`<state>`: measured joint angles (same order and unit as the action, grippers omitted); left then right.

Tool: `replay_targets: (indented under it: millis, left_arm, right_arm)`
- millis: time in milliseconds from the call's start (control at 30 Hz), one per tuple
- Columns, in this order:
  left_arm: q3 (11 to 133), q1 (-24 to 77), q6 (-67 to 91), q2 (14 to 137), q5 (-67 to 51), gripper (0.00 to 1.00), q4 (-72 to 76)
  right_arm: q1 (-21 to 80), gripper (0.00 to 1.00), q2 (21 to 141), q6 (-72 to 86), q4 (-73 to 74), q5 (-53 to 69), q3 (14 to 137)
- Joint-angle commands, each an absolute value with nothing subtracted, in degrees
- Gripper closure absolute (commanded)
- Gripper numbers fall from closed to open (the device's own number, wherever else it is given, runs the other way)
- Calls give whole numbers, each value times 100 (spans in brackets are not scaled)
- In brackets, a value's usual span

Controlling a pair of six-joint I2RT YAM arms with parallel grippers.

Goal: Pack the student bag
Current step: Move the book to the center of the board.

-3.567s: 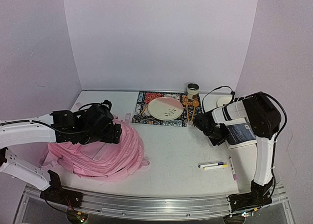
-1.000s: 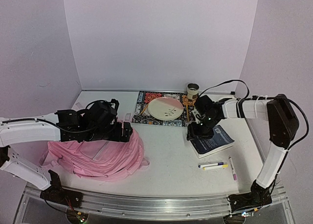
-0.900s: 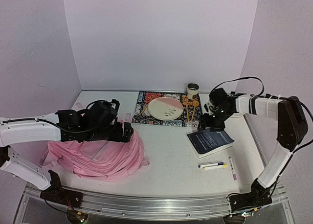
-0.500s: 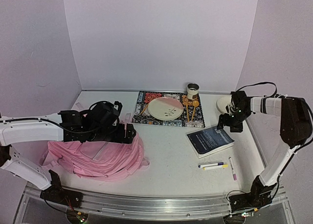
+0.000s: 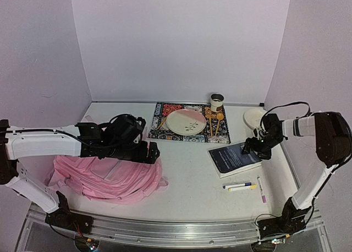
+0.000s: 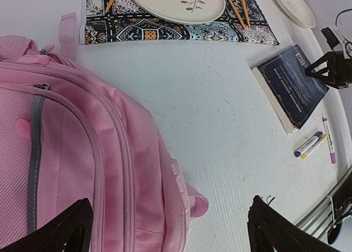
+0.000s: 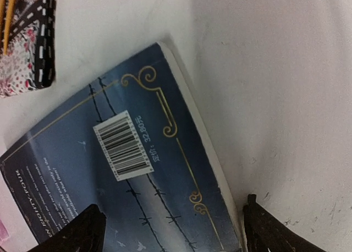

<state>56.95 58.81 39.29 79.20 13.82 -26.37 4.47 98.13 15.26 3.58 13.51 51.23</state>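
The student bag [image 5: 104, 175] is a large pink backpack slumped on the table's left side, zips facing up [image 6: 82, 153]. My left gripper [image 5: 151, 153] hovers open over its right edge [image 6: 170, 235], one finger above the fabric and the other above bare table. A dark blue book [image 5: 234, 158] lies flat on the right, barcode side up [image 7: 110, 169]. My right gripper [image 5: 254, 147] stands open astride the book's right edge [image 7: 173, 233], holding nothing. The left wrist view shows the book [image 6: 297, 84] too.
At the back lie a patterned placemat [image 5: 162, 128] with a plate [image 5: 186, 121], chopsticks [image 5: 212, 125] and a cup [image 5: 216, 102]. A white dish [image 5: 252, 118] sits behind the right gripper. Two markers [image 5: 240, 186] and a pink pen [image 5: 260, 189] lie near the book.
The right gripper slid the book left and let go, swung away to the right, then came back to the book's right edge with jaws wider. The left gripper slid right along the bag.
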Motion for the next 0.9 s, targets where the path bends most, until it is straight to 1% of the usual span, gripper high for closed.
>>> replay_targets:
  millis: [0, 133, 267, 467, 667, 767, 867]
  left_arm:
    - [6098, 5880, 3929, 8146, 1189, 1, -2441]
    - [6294, 5970, 3894, 8417, 1134, 1, -2422]
    - [6464, 6080, 3885, 8642, 1145, 1, -2412]
    - [6649, 6252, 3966, 8900, 1177, 4, -2377]
    - [6527, 6266, 4265, 8955, 1025, 8, -1882]
    - [6467, 6267, 4451, 8986, 924, 9, -1639]
    - [6425, 6267, 4635, 9068, 824, 10, -1404]
  right_arm:
    - [832, 15, 9331, 2101, 289, 2264, 4346]
    - [1413, 19, 8827, 2895, -388, 2406, 3848]
    - [2046, 22, 8463, 3698, -949, 2266, 3578]
    - [2979, 27, 8411, 4342, -1341, 1996, 3563]
    - [3901, 31, 8835, 4388, -1371, 1987, 3951]
    - [4061, 35, 8882, 4249, -1333, 2115, 4054]
    - [4059, 34, 8683, 4029, -1070, 1792, 4171]
